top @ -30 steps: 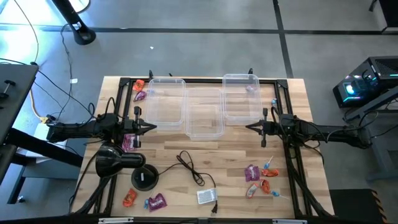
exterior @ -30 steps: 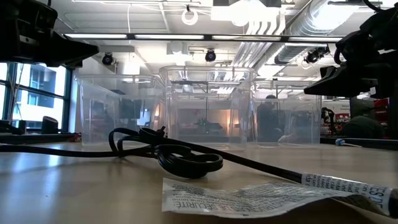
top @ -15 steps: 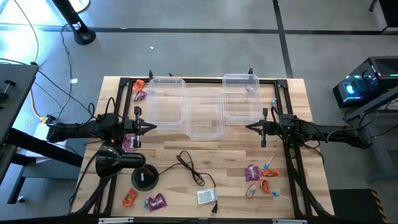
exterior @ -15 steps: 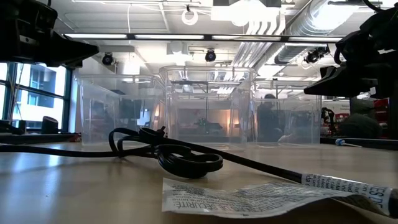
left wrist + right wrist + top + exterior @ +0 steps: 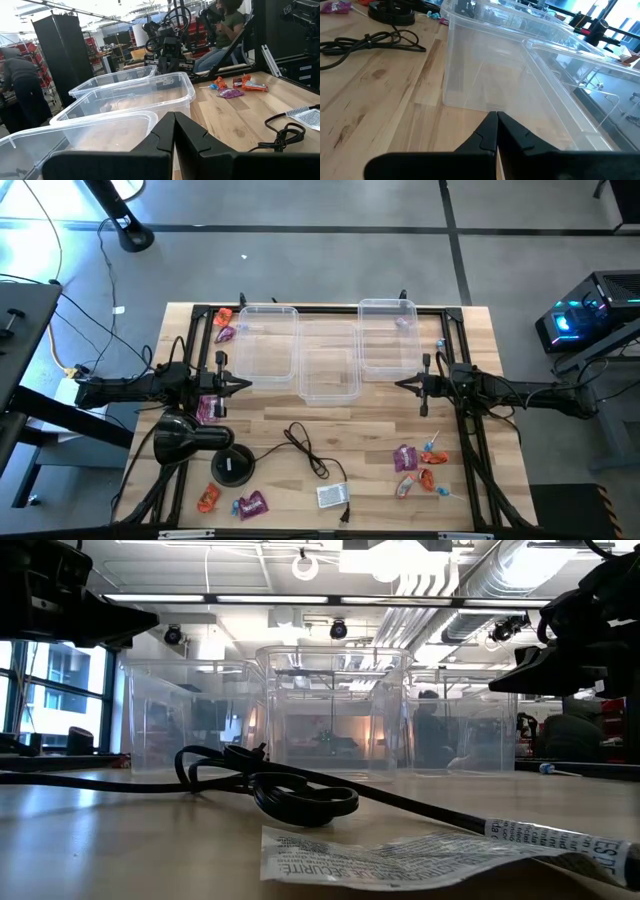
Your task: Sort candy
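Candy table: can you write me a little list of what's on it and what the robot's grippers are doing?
bins: three clear bins side by side at the far middle of the table
candy, right: cluster near the right front
candy, left: pieces at the far left corner, by the left arm, and near the front edge
black cable: loose in the front middle
left gripper: shut, empty, beside the bins
right gripper: shut, empty, beside the bins
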Motion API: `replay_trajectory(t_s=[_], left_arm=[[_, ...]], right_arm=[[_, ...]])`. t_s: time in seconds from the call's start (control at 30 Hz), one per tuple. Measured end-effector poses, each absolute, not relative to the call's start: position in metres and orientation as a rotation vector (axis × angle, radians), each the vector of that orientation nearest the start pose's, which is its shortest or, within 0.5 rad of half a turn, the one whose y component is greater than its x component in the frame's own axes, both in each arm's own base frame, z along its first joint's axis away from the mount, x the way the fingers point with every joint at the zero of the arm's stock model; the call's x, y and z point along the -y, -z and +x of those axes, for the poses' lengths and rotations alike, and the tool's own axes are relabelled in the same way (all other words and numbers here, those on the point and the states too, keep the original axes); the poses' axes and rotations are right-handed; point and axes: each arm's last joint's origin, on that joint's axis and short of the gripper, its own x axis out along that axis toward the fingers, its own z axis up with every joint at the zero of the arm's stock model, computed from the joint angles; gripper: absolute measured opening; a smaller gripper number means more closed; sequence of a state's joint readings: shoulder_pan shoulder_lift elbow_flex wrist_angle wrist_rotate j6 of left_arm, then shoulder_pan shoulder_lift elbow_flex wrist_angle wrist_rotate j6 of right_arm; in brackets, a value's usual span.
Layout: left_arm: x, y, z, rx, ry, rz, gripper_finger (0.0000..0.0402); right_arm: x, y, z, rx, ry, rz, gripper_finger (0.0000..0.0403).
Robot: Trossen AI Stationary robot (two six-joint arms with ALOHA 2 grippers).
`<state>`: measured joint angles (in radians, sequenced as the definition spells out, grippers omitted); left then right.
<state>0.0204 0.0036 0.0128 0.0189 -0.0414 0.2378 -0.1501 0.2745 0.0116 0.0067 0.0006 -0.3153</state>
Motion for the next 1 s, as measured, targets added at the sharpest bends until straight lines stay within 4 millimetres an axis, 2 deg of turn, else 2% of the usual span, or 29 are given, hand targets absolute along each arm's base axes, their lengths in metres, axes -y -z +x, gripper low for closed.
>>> replay_trajectory(t_s=[0.57,0.67,0.83,1.0], left_arm=[[-0.003,-0.169,0.097,0.021,-0.065,0.237,0.0000],[-0.003,-0.169,0.097,0.021,-0.065,0.237,0.0000],[-0.003,-0.169,0.097,0.021,-0.064,0.237,0.0000],[-0.003,-0.169,0.097,0.021,-0.065,0.237,0.0000]], right_arm=[[0.017,-0.145,0.110,-0.275,0.110,-0.280,0.0000],[0.016,-0.146,0.111,-0.250,0.117,-0.149,0.0000],[0.017,-0.155,0.112,-0.136,0.149,0.197,0.0000],[0.018,-0.173,0.113,0.077,0.176,0.376,0.0000]])
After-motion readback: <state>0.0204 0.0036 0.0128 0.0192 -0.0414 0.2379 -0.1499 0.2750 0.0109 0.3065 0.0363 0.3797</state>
